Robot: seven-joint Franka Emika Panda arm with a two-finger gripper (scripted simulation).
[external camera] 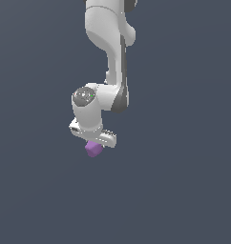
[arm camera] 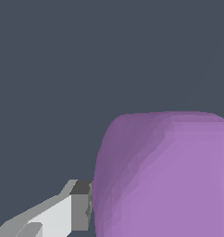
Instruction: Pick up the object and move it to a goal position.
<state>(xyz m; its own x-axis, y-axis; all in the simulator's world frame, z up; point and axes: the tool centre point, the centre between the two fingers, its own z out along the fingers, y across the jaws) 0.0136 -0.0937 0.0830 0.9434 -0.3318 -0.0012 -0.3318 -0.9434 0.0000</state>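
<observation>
Around me there is only one flat, dark slate-blue backdrop [external camera: 184, 190], filling the exterior view from its left to its right, near and far alike. I can make out no seam between floor and wall. The light is soft and even, casting no shadow on it. My wrist view shows the same plain slate-blue field.

a flat, uniform dark slate-grey ground [external camera: 184, 190] is filling both views, showing no edges or markings. it is hard to tell whether the purple object [external camera: 93, 149] is resting on it or hanging above.
</observation>
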